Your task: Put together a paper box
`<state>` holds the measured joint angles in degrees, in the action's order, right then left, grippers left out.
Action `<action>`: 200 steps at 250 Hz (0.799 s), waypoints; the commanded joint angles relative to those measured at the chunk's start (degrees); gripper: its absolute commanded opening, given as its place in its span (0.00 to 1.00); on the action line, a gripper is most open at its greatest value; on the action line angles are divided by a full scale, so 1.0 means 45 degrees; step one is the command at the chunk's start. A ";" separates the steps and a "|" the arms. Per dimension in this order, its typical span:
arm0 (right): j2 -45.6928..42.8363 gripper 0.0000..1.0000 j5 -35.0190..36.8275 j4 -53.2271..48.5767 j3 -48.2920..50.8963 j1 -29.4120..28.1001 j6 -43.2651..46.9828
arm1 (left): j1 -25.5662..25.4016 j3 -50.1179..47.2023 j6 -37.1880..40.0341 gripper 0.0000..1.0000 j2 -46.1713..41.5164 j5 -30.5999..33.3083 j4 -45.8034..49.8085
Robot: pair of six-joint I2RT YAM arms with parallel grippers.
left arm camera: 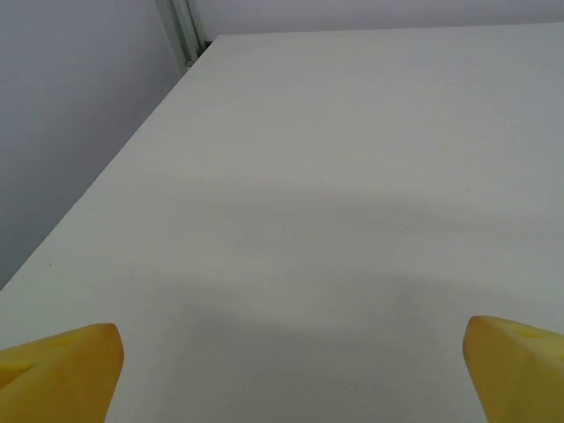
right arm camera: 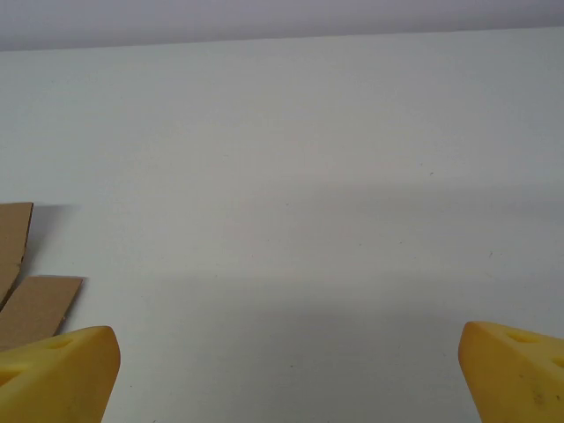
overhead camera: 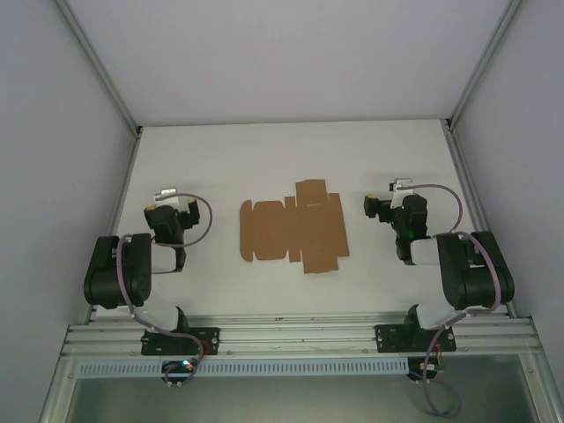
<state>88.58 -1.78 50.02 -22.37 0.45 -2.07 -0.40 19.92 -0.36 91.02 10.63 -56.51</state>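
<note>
Flat paper box (overhead camera: 291,231) on table (overhead camera: 264,159) between left claw (left arm camera: 291,379) and right claw (right arm camera: 286,374), both released, empty

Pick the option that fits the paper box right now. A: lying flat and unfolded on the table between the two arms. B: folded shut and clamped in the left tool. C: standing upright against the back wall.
A: the paper box lies as a flat unfolded sheet on the table, with the left tool and right tool open and clear of it.
</note>
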 commanded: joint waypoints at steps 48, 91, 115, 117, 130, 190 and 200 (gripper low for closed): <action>-0.0021 1.00 -0.0075 0.0326 -0.0178 0.0013 0.0036 | -0.0099 0.0280 0.0097 1.00 -0.0218 -0.0161 0.0078; 0.0002 1.00 -0.0121 0.0272 -0.0205 0.0032 0.0019 | -0.0032 0.0326 0.0070 1.00 -0.0235 -0.0290 0.0160; 0.0004 1.00 -0.0180 0.0286 -0.0200 0.0075 0.0008 | -0.0038 0.0328 0.0061 1.00 -0.0232 -0.0312 0.0176; -0.0011 1.00 -0.0188 0.0275 -0.0203 0.0076 0.0009 | -0.0020 0.0321 0.0075 1.00 -0.0229 -0.0312 0.0170; 0.0004 0.99 -0.0190 0.0331 -0.0205 0.0086 0.0006 | -0.0030 0.0337 0.0072 1.00 -0.0229 -0.0312 0.0175; 0.0004 1.00 -0.0190 0.0257 -0.0202 0.0076 -0.0011 | -0.0022 0.0321 0.0077 1.00 -0.0247 -0.0337 0.0185; 0.0005 1.00 -0.0195 0.0260 -0.0205 0.0077 -0.0009 | -0.0013 0.0328 0.0067 1.00 -0.0246 -0.0337 0.0182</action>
<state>88.58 -1.98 50.02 -22.37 0.49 -2.09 -0.38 20.03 -0.36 91.02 10.15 -55.70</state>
